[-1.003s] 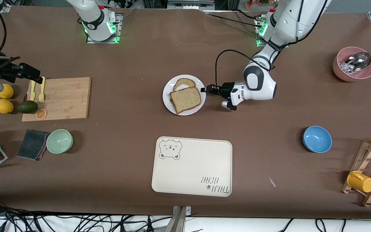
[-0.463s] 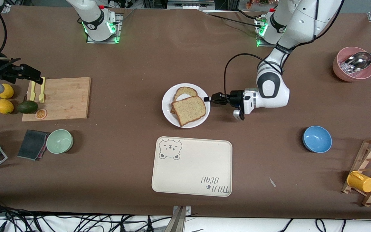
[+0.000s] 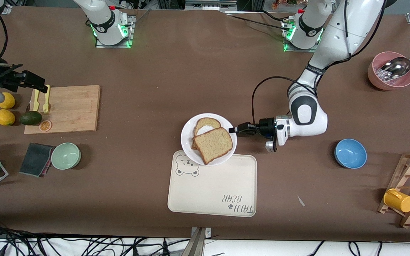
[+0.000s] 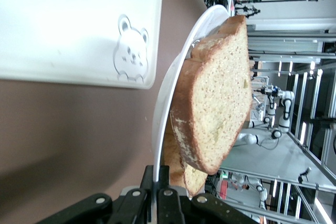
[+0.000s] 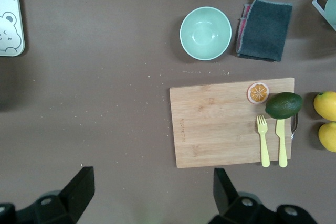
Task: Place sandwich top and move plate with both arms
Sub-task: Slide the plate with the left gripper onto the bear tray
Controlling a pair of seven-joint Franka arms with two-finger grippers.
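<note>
Left gripper [image 3: 234, 130], clamped shut on the rim of the plate [image 3: 188, 137] at the side toward the left arm's end of the counter [image 3: 198, 64], holds it over the middle of the counter. The plate overlaps the edge of the bear tray [image 3: 212, 188] that lies farther from the front camera, beside the bear drawing. Sandwich top [image 3: 213, 145] lies on the plate, askew over a lower slice [image 3: 206, 124] that shows white filling. In the left wrist view the plate's rim [image 4: 163, 129] sits between the closed fingers [image 4: 168, 203]. Right gripper [image 5: 149, 192] hangs with jaws wide and empty over the counter's right-arm end, above the cutting board [image 5: 231, 121]; this arm waits.
</note>
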